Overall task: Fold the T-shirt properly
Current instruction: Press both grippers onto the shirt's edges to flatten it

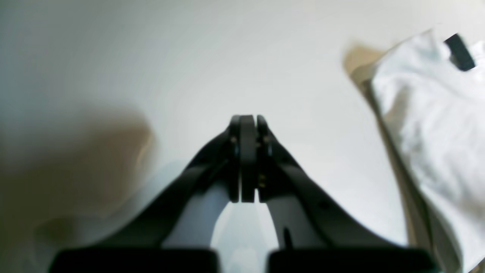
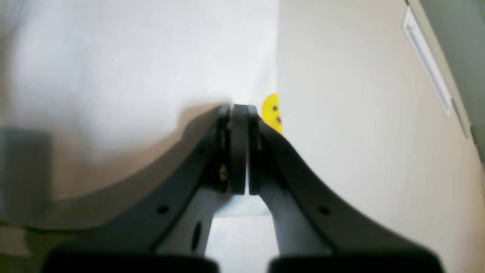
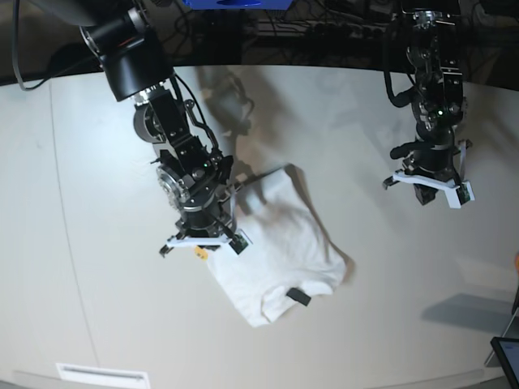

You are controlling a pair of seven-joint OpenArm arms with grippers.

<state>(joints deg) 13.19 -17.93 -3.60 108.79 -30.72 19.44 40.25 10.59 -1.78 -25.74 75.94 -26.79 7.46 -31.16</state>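
Right claw (image 2: 239, 108) sits with jaws pressed together, nothing visible between them, poised over the left edge of the shirt (image 3: 276, 259) as seen from the base view; whether it touches the cloth cannot be told. Left claw (image 1: 248, 118) is likewise closed and empty, hanging over bare table (image 3: 389, 308) well apart from the shirt. Shirt lies near the middle of the table, bundled into a compact, roughly rectangular packet with the plain white side up. Small black tag (image 3: 298, 297) shows near its lower edge, and a sliver of yellow print (image 2: 272, 112) peeks out at the edge just beside the right claw. Judgement on progress: folding looks mostly done, since sleeves and body appear tucked in and no loose sleeve is visible. Packet is not tidy, though: the outline is skewed, the upper corner bulges, the surface is rumpled, and the print edge sticking out suggests layers are not square. What remains, if anything, is probably a final squaring or flattening, or simply withdrawing the arms; the pictures do not settle which. Surface: broad, pale, matte tabletop, smooth and uncluttered around the shirt, with soft shadows under both arms. A thin seam runs down its left side, and a white label strip (image 3: 102, 376) sits at the lower left edge. Room: dark behind the table, with cables and equipment dimly visible along the top. Corner of a dark device (image 3: 506, 354) shows at lower right.
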